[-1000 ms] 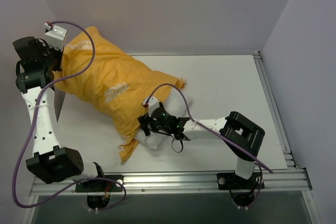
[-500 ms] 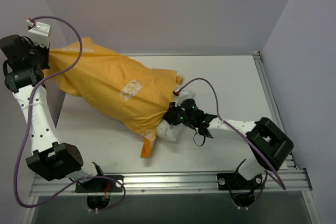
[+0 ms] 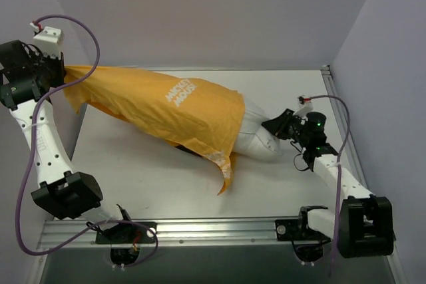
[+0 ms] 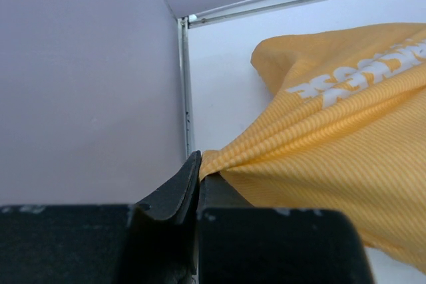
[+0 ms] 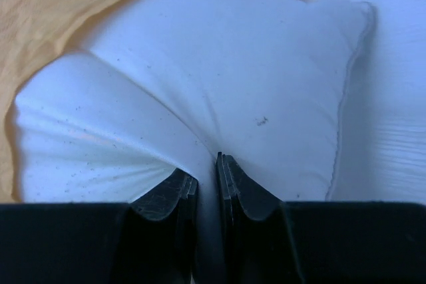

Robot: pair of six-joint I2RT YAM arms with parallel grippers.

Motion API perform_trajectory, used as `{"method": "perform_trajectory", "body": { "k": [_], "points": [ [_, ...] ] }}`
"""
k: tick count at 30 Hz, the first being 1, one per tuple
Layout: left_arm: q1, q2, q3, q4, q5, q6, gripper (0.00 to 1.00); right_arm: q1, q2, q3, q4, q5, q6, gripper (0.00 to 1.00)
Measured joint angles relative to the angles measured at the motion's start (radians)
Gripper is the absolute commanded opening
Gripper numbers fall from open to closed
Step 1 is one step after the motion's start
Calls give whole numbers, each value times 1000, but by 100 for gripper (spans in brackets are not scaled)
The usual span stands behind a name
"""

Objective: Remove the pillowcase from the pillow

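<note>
Where it stretches across the table (image 3: pixel 133 177), the pillowcase (image 3: pixel 173 108) runs from the far left corner toward the middle, its white lettering facing up and 1 loose flap trailing toward the near edge. The pillow (image 3: pixel 258 139) pokes out of its right end, the rest covered by the cloth. The left gripper (image 4: pixel 198 176) is clamped on a bunched orange corner, close to the left wall (image 4: pixel 80 84). The right gripper (image 5: pixel 206 174) pinches a fold of the pillow's bare white end.

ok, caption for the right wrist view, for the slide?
Right gripper shut on a fold of the white pillow, orange pillowcase edge at upper left.
</note>
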Motion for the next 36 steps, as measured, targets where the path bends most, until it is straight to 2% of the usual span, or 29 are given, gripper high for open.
{"method": "perform_trajectory", "body": {
  "k": [6,12,16,19,22,24,27,30,31,32,36],
  "points": [
    [-3,0,0,-65,93,-12,2,-383,-41,2,-86,-204,34,0],
    [-3,1,8,-77,116,-16,2,-581,-44,24,-146,-296,116,0],
    [58,31,94,11,-15,-13,2,-737,-40,121,-230,-55,95,0],
    [151,61,174,106,-110,-18,2,-761,-40,223,-259,61,50,0],
    [194,52,183,167,-106,-32,2,-704,-46,273,-269,126,8,0],
    [178,11,117,217,-74,-40,2,-591,-46,298,-304,203,-52,0],
    [96,-87,-45,263,-45,-37,2,-341,-42,325,-342,253,-150,0],
    [-9,-132,-95,283,-43,-27,2,-109,-40,341,-369,257,-246,51],
    [-37,-140,-95,296,-42,-27,2,-53,-40,343,-374,258,-271,78],
    [-50,-145,-94,307,-42,-28,2,14,-40,343,-376,272,-299,97],
    [-59,-151,-74,333,-58,-33,2,317,-40,343,-366,338,-413,100]
  ]
}}
